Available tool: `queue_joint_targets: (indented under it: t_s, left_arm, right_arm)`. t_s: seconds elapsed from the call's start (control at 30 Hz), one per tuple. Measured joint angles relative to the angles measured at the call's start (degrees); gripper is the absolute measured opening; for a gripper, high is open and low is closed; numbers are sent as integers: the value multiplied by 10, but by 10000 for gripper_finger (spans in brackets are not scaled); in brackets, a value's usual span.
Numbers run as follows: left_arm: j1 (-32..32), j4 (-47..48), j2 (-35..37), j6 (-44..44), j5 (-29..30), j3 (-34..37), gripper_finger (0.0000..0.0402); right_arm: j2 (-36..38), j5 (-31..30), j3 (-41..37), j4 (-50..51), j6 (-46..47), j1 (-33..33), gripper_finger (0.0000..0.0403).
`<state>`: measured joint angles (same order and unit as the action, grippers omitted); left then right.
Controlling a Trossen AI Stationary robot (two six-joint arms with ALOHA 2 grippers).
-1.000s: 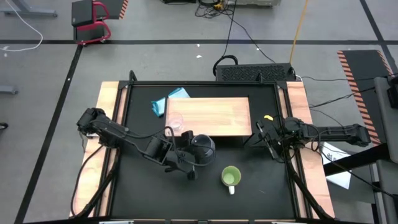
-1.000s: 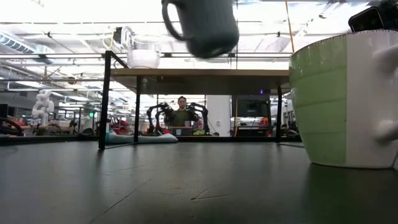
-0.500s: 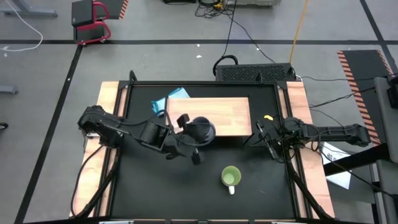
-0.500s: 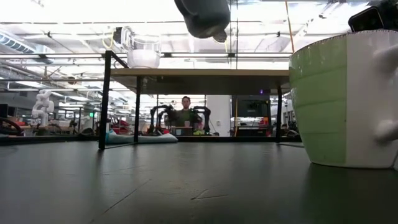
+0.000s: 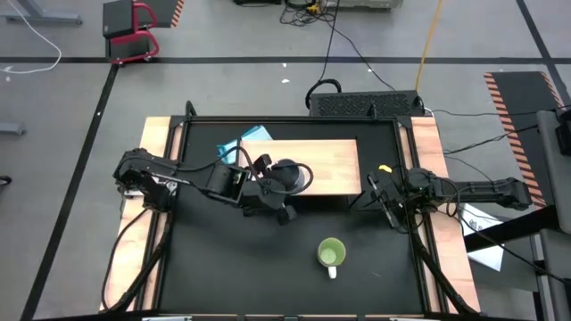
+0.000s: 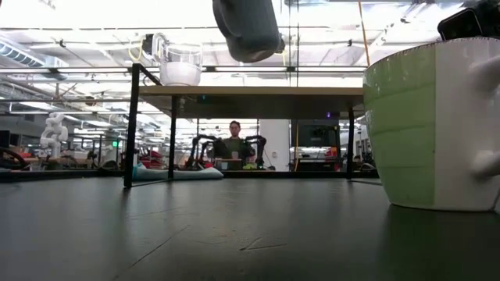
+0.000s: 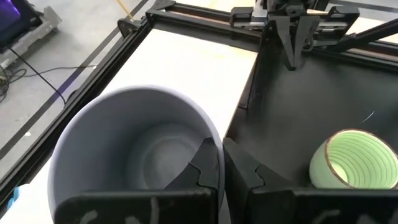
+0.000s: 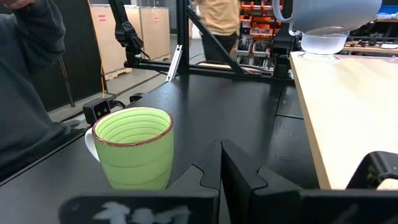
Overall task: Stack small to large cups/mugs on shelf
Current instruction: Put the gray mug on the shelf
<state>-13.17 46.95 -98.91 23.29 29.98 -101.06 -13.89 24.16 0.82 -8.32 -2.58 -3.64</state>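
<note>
the left gripper (image 5: 272,181) hangs above the near edge of the wooden shelf (image 5: 330,160), its fingers (image 7: 208,165) clamped on the rim of the grey-blue mug (image 5: 287,176), one finger inside the mug and one outside. from above, the mug sits over the left half of the shelf's plank top with its handle turned toward the counter's near edge. in the low view the mug (image 6: 248,30) is in the air, clearly above the plank and apart from it, tilted a little. the small clear glass cup (image 6: 180,64) stands upright on the left part of the shelf top, just beside the raised mug; in the right wrist view the mug is directly above it without touching.

the green mug (image 5: 331,254) with the white handle stands upright on the black counter (image 5: 223,267), in front of the shelf and well apart from it, with its handle pointing toward the counter's near edge.

the right gripper (image 5: 385,198) waits low at the counter's right edge, beside the shelf's right end, its fingers (image 8: 239,174) closed on nothing. a blue cloth (image 5: 234,147) lies at the shelf's far left corner. a person (image 6: 234,144) is in the room behind the counter.
</note>
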Motion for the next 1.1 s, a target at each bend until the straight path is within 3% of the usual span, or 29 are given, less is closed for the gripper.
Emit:
queue_joint_targets:
  t_s: [0.73, 1.1]
  left_arm:
    - [9, 11, 0, -2, -20, 0, 5]
    - [39, 13, 0, 42, -33, 0, 5]
  right_arm:
    - [0, 0, 0, 0, 0, 0, 0]
    - [0, 0, 0, 0, 0, 0, 0]
